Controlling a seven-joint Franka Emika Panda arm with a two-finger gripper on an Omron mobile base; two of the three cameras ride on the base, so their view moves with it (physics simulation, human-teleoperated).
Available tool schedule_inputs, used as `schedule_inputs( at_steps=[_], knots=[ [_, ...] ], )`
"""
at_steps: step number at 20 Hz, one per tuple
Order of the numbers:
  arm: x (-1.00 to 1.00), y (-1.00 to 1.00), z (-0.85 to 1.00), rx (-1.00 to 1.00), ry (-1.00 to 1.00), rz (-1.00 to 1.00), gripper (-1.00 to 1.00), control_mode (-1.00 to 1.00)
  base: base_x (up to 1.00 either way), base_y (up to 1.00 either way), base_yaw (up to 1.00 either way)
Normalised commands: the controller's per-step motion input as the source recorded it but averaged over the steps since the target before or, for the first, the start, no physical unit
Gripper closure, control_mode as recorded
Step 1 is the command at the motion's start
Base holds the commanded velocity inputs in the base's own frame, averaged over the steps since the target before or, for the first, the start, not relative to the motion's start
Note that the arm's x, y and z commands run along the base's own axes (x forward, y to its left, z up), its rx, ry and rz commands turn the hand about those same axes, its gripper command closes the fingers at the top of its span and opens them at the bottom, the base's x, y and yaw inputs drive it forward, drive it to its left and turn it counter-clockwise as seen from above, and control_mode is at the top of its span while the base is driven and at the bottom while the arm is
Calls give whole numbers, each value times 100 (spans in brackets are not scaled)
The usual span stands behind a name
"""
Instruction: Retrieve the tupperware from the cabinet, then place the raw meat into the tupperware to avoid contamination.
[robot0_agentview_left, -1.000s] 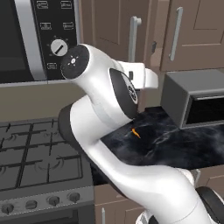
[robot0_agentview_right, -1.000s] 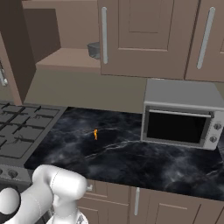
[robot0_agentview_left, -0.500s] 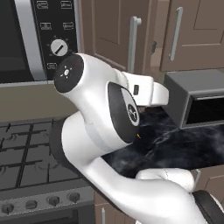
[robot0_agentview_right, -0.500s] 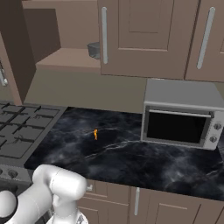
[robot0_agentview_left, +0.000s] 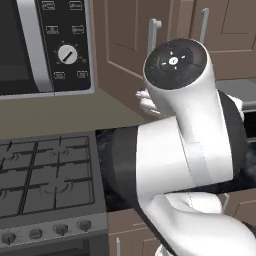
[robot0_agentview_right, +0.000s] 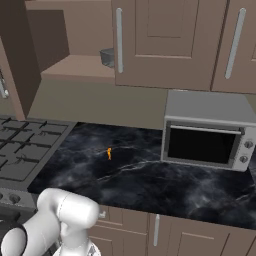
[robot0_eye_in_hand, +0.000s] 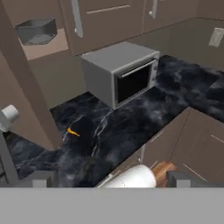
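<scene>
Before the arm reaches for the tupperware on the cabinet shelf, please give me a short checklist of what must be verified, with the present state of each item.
1. Cabinet open over the shelf: ok, the shelf is exposed.
2. Tupperware in sight on the shelf: ok, it sits upright by the edge of the closed door.
3. Tupperware free of other things: ok, nothing lies on or against it.
4. Raw meat lying on the dark counter, ready for later: ok.
5. Jaws empty and open: ok, the tips are wide apart in the hand view with nothing held between them.
6. Jaws near the tub: not ok, the hand view shows it far off.
</scene>
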Motion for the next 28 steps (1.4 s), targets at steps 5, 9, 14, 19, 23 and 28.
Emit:
schedule_inputs(
  at_steps=[5,9,14,19,23,28],
  knots=[
    [-4,-49,9,34,-8,10,-100,-100,0,0,0],
    [47,-44,-5,45,3,8,-100,-100,0,0,0],
    [55,-38,-8,46,9,7,-100,-100,0,0,0],
    [64,-1,-26,36,12,12,-100,-100,0,0,0],
    [70,20,-29,29,8,17,-100,-100,0,0,0],
    [68,3,-16,28,11,15,-100,-100,0,0,0]
  ],
)
